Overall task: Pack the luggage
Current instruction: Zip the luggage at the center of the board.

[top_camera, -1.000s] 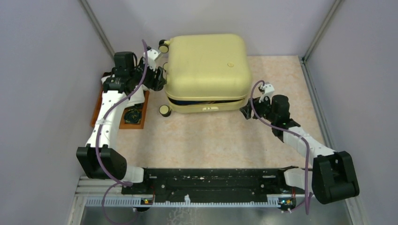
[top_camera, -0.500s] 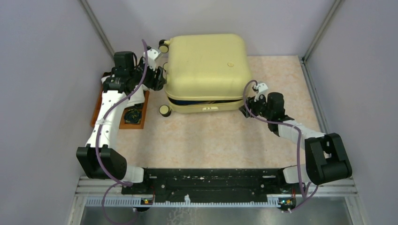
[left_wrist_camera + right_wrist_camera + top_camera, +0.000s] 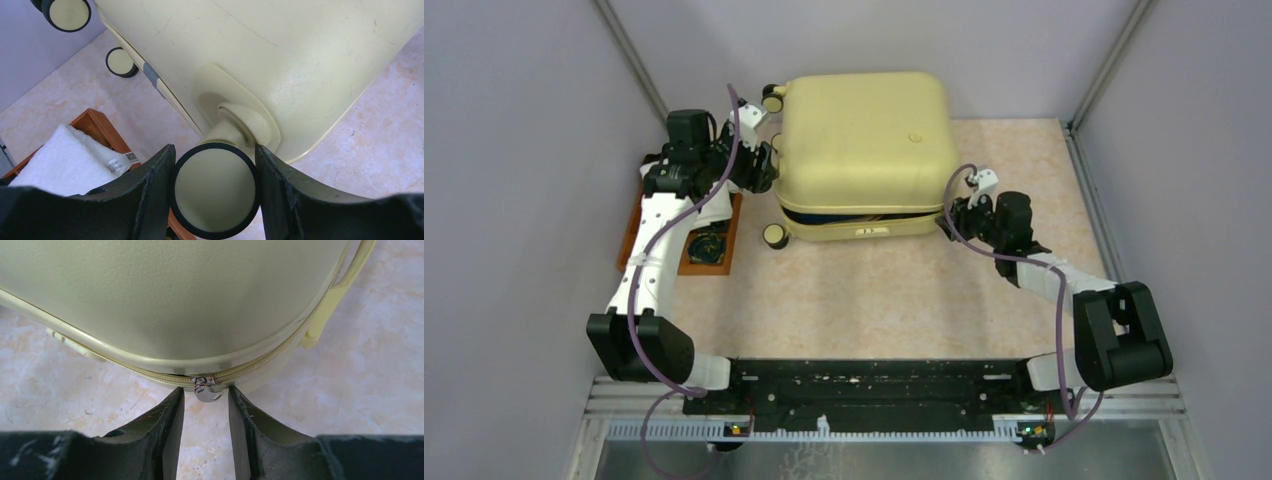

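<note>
The right claw (image 3: 205,390) stands narrow, its fingers flanking the zip pull without gripping it. The left claw (image 3: 214,147) is clamped on a wheel.

The luggage (image 3: 864,140) lies flat at the far middle of the worktop (image 3: 874,300), lid down but showing a dark gap along the near edge. Probable fault: a pull along the zip drags the whole shell sideways if the left hold slips, or the teeth jam where the gap is widest. The wheel end points towards the left arm, so the long axis appears to run left to right.

The wheel (image 3: 214,192) fills the left claw from finger to finger.

The zip pull (image 3: 209,395) is small and hangs loose. Fingers closing off-centre could push it aside and shut on nothing.
</note>
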`<state>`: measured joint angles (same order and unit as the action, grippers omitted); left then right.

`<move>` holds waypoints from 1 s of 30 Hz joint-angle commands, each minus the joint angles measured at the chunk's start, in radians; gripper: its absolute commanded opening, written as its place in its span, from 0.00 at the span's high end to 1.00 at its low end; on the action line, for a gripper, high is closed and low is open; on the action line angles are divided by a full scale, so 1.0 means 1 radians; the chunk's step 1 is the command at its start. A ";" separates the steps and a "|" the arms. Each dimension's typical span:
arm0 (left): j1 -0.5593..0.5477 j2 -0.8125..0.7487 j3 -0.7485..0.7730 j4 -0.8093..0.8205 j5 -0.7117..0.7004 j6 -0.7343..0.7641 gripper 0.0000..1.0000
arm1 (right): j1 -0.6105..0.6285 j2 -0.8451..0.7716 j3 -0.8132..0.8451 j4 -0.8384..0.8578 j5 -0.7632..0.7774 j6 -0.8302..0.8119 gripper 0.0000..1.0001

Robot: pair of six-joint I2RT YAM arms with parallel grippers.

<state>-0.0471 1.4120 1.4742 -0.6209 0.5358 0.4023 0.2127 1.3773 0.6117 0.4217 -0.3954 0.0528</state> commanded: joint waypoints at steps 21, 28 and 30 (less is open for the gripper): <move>-0.002 -0.057 0.089 0.159 0.028 0.021 1.00 | 0.065 0.064 0.091 0.080 0.122 0.051 0.89; -0.002 -0.057 0.068 0.165 0.025 0.035 1.00 | 0.085 0.008 0.061 0.084 0.137 0.062 1.00; -0.002 -0.056 0.058 0.169 0.021 0.038 1.00 | 0.085 -0.013 0.053 0.075 0.144 0.062 1.00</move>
<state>-0.0475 1.4120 1.4796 -0.6209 0.5293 0.4187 0.2794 1.4376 0.6487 0.3935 -0.2577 0.0982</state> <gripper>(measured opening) 0.623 0.009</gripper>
